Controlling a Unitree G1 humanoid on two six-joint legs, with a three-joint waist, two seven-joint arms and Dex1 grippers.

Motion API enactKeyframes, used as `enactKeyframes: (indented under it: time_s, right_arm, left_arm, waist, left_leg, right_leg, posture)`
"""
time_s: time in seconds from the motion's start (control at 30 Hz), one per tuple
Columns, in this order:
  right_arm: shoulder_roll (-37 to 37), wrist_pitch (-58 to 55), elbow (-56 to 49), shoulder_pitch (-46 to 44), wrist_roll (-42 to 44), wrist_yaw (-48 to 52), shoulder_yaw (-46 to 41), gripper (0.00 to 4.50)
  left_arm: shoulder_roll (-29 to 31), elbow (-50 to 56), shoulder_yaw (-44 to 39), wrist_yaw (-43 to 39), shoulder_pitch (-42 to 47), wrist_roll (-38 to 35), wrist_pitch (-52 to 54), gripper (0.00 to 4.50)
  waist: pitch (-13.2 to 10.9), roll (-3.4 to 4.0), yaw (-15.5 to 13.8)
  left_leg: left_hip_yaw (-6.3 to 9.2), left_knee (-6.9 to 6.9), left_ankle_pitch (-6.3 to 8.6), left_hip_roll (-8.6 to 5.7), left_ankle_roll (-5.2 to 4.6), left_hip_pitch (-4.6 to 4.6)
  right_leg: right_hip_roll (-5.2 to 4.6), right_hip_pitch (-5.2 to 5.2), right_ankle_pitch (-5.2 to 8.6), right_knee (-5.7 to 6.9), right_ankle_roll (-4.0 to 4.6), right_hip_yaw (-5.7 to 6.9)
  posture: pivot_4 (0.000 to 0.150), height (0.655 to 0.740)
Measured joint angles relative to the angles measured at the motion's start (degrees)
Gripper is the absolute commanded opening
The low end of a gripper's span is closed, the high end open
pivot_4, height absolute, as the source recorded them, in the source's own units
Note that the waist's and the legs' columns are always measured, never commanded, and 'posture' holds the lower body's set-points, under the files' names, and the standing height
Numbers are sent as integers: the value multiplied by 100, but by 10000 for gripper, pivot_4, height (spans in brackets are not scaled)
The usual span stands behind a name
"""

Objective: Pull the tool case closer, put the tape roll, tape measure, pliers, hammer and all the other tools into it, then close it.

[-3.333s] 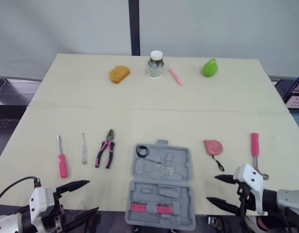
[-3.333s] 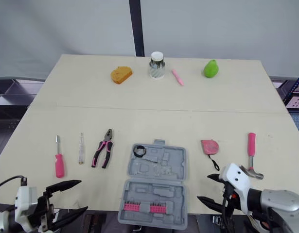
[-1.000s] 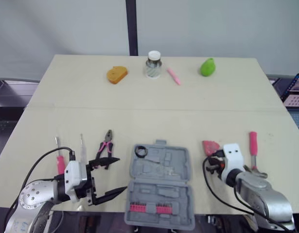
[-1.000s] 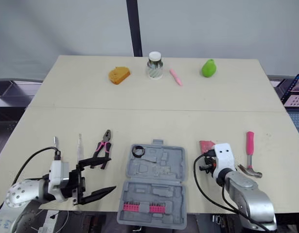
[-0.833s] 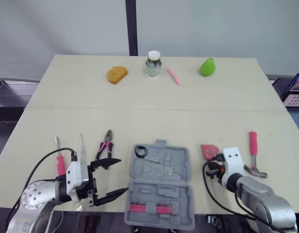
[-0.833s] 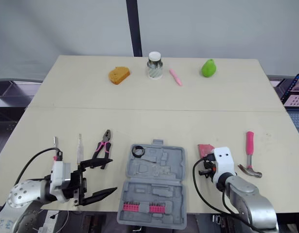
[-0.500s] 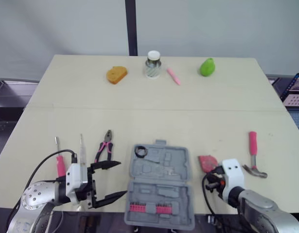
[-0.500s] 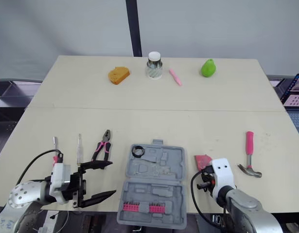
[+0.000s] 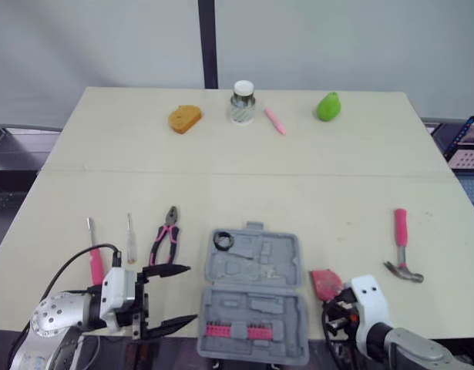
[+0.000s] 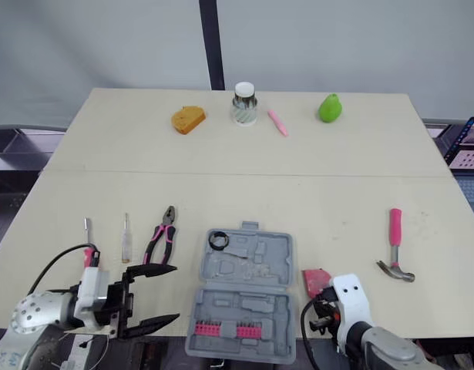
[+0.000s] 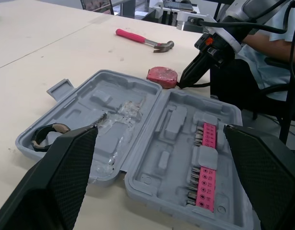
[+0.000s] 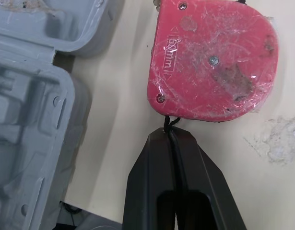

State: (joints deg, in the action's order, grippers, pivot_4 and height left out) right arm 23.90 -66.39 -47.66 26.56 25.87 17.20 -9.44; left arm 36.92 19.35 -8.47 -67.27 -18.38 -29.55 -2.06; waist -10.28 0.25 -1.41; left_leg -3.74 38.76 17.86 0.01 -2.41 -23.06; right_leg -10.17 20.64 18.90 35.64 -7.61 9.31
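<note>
Right gripper (image 12: 172, 136) pinches only the thin cord (image 12: 167, 123), tape measure (image 12: 212, 62) just past its tips — it might slip out. Left gripper (image 9: 192, 293) gapes open.

The pale desk (image 9: 244, 185) carries a far row of an orange block (image 9: 185, 118), a white-lidded jar (image 9: 243, 102), a pink pen (image 9: 275, 121) and a green pear-shaped object (image 9: 327, 106). Near its front edge, from the robot's left, lie a pink-handled screwdriver (image 9: 95, 260), a clear-handled screwdriver (image 9: 131, 240), pliers (image 9: 166, 243) and the open grey tool case (image 9: 256, 304). A red tape measure (image 9: 326, 282) lies just beside the case, and a pink-handled hammer (image 9: 403, 245) well apart to the right.
</note>
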Motion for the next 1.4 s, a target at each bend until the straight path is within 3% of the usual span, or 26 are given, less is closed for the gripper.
enactKeyframes:
  time_s: [0.53,0.67,0.87,1.1,1.2,1.27,1.4]
  right_arm:
    - [154,-280,-177,62,339,51,-1,394]
    - [107,-623,-177,-112,530,50,-143,13523]
    - [-62,-1178,-242,-265,955,58,-708,44072]
    - [138,-1969,-596,-235,1831,543,-1788,44630]
    - [805,-2135,-625,47,2460,1207,-2472,44630]
    - [1232,-2001,-622,189,2646,1583,-2745,44630]
    - [2197,-605,-529,555,2273,2589,-2846,44630]
  left_arm:
    - [-16,-4,16,-5,-153,25,-127,45000]
    - [-31,-4,45,-4,-151,29,-168,45000]
    - [-77,-40,74,-3,-120,40,-185,45000]
    - [-105,-205,147,-15,-93,51,-249,45000]
    - [-106,-215,178,-50,-77,51,-293,45000]
    - [-107,-224,180,-62,-65,50,-297,45000]
    - [-103,-255,193,-120,2,47,-298,45000]
  waist:
    - [0,0,-5]
    - [0,0,-5]
    - [0,0,-10]
    - [0,1,-12]
    - [-1,1,-19]
    - [1,-2,-17]
    - [1,-2,-16]
  left_leg:
    - [0,0,1,0,-1,0]
    - [0,0,1,1,-1,0]
    - [1,0,3,0,-3,-1]
    - [1,1,7,1,-9,-1]
    - [0,5,14,-3,-20,-2]
    - [1,6,14,-1,-19,-1]
    - [-3,7,15,-1,-18,0]
  right_leg:
    - [-1,0,0,-3,0,0]
    - [-1,0,0,-4,0,0]
    - [-1,-1,0,-5,0,-1]
    - [-2,-3,0,-6,0,-2]
    - [-5,-7,0,-10,0,-4]
    - [-3,-11,0,-13,0,-2]
    - [0,-11,0,-15,-2,0]
  posture:
    - [1500,6950]
    - [1500,6950]
    - [1500,6950]
    - [1500,6950]
    - [1500,6950]
    - [1500,6950]
    - [1500,6950]
